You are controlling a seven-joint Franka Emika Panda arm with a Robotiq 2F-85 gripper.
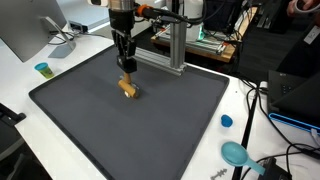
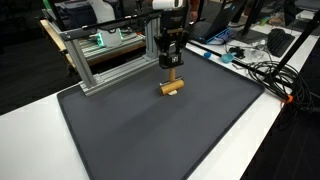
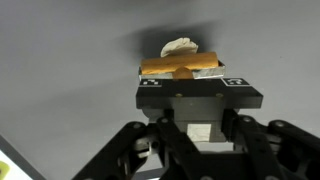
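Observation:
My gripper (image 1: 125, 68) hangs straight down over the dark grey mat (image 1: 90, 120), toward its far side. It also shows in an exterior view (image 2: 172, 63). Its fingers look closed on the upright part of a small tan wooden piece (image 1: 129, 89) whose crossbar rests on or just above the mat (image 2: 130, 130). In the wrist view the wooden crossbar (image 3: 180, 66) lies across the picture just beyond the gripper body (image 3: 200, 98), with a short upright stub at its middle. A whitish lump (image 3: 180, 46) sits right behind it. The fingertips themselves are hidden.
A silver aluminium frame (image 1: 172, 48) stands at the mat's far edge, close behind the gripper; it also shows in an exterior view (image 2: 100, 60). A blue cap (image 1: 226, 121), a teal object (image 1: 236, 153), a small cup (image 1: 43, 70) and cables (image 2: 262, 70) lie off the mat.

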